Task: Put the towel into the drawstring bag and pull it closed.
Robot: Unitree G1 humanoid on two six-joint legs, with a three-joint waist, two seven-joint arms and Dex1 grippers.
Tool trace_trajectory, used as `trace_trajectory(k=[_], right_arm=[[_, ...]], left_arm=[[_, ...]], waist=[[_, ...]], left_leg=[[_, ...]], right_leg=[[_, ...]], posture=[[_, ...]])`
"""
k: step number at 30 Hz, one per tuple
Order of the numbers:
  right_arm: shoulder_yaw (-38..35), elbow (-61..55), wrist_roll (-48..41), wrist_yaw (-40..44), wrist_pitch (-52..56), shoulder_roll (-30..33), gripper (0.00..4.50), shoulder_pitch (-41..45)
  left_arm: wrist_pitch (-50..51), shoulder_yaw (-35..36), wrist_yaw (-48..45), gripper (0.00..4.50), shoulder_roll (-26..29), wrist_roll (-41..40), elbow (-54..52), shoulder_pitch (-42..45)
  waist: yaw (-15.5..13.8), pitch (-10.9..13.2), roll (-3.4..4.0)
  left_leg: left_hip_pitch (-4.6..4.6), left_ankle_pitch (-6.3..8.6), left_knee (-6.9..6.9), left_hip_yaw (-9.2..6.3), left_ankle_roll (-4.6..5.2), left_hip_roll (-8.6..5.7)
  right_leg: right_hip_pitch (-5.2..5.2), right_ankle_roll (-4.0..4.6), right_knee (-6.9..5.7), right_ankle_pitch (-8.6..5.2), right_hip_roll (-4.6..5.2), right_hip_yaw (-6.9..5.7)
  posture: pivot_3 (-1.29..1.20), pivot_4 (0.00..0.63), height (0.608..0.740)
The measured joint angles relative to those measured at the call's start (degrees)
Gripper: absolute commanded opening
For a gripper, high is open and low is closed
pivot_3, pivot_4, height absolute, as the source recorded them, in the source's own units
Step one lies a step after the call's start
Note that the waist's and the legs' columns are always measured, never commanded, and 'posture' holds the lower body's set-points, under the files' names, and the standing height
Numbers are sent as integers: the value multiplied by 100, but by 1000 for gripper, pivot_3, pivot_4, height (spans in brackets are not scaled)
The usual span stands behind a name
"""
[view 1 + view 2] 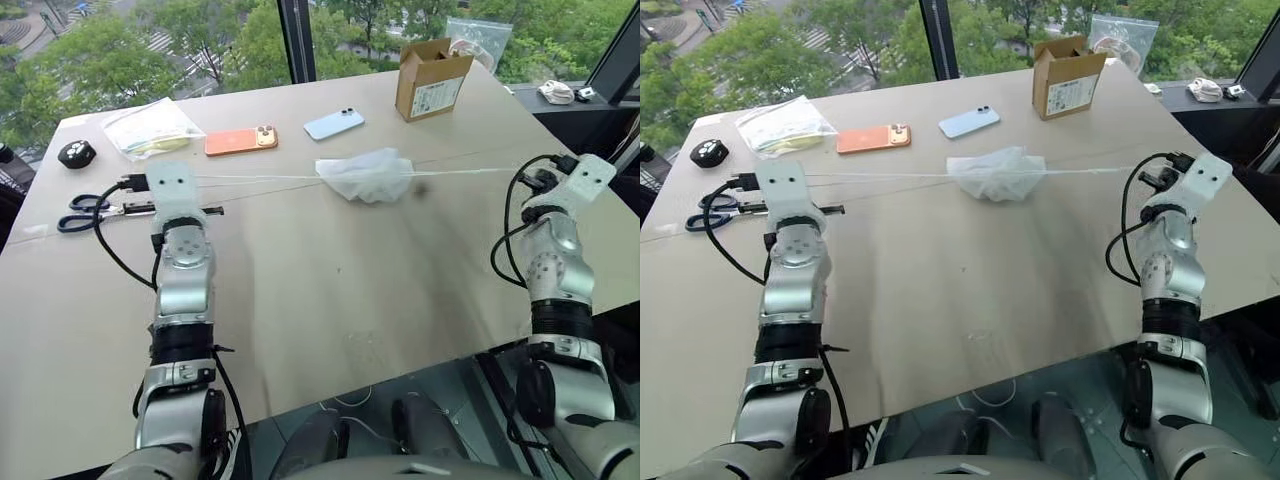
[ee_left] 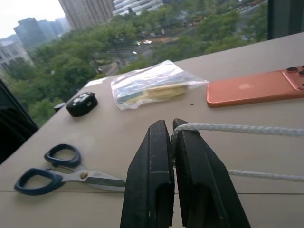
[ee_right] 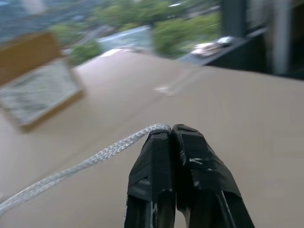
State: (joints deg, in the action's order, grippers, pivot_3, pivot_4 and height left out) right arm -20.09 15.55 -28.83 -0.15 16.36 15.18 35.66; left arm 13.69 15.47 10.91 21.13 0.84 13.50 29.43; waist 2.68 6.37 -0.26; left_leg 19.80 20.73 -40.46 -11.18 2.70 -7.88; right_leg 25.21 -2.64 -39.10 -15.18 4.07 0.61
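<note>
My left tool [image 2: 172,127] is clenching its two black fingers on a thin white braided cord [image 2: 237,128]; the cord is looping over the fingertips and running away in two strands across the tan counter [image 1: 330,290]. My right tool [image 3: 172,130] is likewise clenching on the opposite thin white cord [image 3: 85,164], which is leaving the fingertips as a single braided line.

Both cords are stretching taut in a nearly straight line between the two tools, which are standing well apart at the counter's left and right sides. At the middle of that line, the thin white, slightly translucent fabric drawstring bag [image 1: 367,174] is sitting bunched, its mouth gathered along the cords. Whether the bag is resting on the counter or hanging just above it, I cannot tell. The towel is not distinguishable through the fabric.

Near my left tool, a pair of blue-handled scissors [image 2: 57,170] is lying flat on the counter. Beyond it, a small black rounded object [image 2: 81,103] and a clear plastic bag with yellowish contents [image 2: 154,88] are lying near the far edge, with an orange smartphone [image 1: 241,140] just beside the plastic bag and a light blue smartphone [image 1: 333,124] further right. A brown cardboard box [image 1: 432,78] is standing upright at the far right corner.
</note>
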Motion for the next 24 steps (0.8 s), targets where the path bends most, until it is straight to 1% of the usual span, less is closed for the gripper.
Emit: trace_trajectory(k=[1,2,4,5,6,7,9,10,12,14,16,17,18,20,22,24], right_arm=[[93,-227,-203,380,202,74,0,-71],[248,-621,-479,927,520,238,0,-190],[503,-1130,-834,1599,950,332,0,-297],[635,-1354,-1007,1916,1146,470,0,-415],[799,-1632,-1213,2393,1468,745,0,-644],[932,-1812,-1309,2782,1687,970,312,-862],[1088,-1890,-1302,3252,1864,1279,986,-1150],[1153,-1895,-1250,3450,1880,1427,1427,-1254],[1305,-1915,-1122,3835,1944,1853,2308,-1478],[1429,-1954,-927,4184,1972,2273,3408,-1785],[1575,-1958,-723,4509,1979,2642,4083,-2078],[1617,-1963,-675,4646,1978,2779,4229,-2186],[1720,-2037,-525,4947,1926,3092,4229,-2446],[1728,-2013,-273,5166,1710,3306,4229,-2745],[1688,-1911,-129,5227,1420,3279,4229,-2828],[1434,-1762,-83,5354,923,3119,4229,-2908]], left_arm=[[-5,-9,-241,40,-11,-145,36,29],[-5,-28,-653,40,-39,-398,43,44],[25,-143,-1269,40,-121,-770,15,55],[81,-247,-1661,40,-153,-993,-116,34],[267,-437,-2332,40,-152,-1371,-441,-74],[425,-616,-2880,11,-125,-1668,-761,-208],[712,-934,-3658,682,43,-2035,-1162,-426],[820,-1057,-3969,961,186,-2104,-1277,-527],[962,-1203,-4449,1838,538,-2142,-1316,-668],[1045,-1251,-4893,2927,1032,-2117,-1286,-820],[1107,-1420,-5366,3590,1696,-1929,-1255,-994],[1105,-1446,-5539,3959,1881,-1872,-1247,-1074],[1098,-1519,-5894,4394,2246,-1821,-1247,-1257],[1109,-1506,-6257,4394,2555,-1825,-1228,-1518],[1095,-1478,-6451,4394,2658,-1850,-1242,-1669],[1045,-1415,-6583,4394,2706,-1887,-1330,-1872]], waist=[[-9,0,0],[-28,0,0],[-35,-1,-2],[-51,-1,-2],[-73,-2,-3],[-70,-2,-3],[-42,-1,-2],[-25,-1,-2],[-10,-1,-2],[-15,-1,-2],[-25,-1,0],[-32,0,1],[-46,0,0],[-57,0,1],[-65,0,0],[-74,1,0]], left_leg=[[2,0,0,0,0,0],[7,0,-2,-3,0,0],[10,0,-4,-4,0,-1],[15,0,-9,-6,0,-2],[22,1,-18,-9,1,-2],[22,1,-22,-8,2,-2],[21,5,-26,-2,8,-3],[20,5,-25,-1,8,-3],[3,5,10,2,8,-1],[-9,5,19,-2,8,8],[-12,5,27,-3,8,10],[-12,5,27,-2,8,9],[-9,5,25,-3,9,7],[-8,8,22,-3,14,2],[-8,9,20,-2,15,1],[-8,9,21,-4,15,1]], right_leg=[[0,0,2,0,0,0],[0,0,3,0,2,-2],[-2,0,9,0,3,-6],[-4,-1,12,1,6,-9],[-5,-1,14,1,8,-13],[-9,-1,13,1,10,-12],[-9,-1,15,1,9,-10],[-6,-1,15,1,8,-10],[-5,-1,14,1,6,-9],[-5,-1,11,1,-3,-14],[-6,-1,10,0,-3,-17],[-8,-1,12,1,-2,-17],[-8,-1,17,1,-1,-17],[-9,-1,21,1,2,-17],[-10,-2,24,1,3,-20],[-10,-2,22,1,3,-23]], posture=[[0,150,740],[0,150,740],[0,150,740],[0,150,740],[0,150,740],[0,150,740],[0,150,740],[0,150,740],[0,150,740],[0,150,740],[0,150,740],[0,150,740],[0,150,740],[0,150,740],[0,150,740],[0,150,740]])
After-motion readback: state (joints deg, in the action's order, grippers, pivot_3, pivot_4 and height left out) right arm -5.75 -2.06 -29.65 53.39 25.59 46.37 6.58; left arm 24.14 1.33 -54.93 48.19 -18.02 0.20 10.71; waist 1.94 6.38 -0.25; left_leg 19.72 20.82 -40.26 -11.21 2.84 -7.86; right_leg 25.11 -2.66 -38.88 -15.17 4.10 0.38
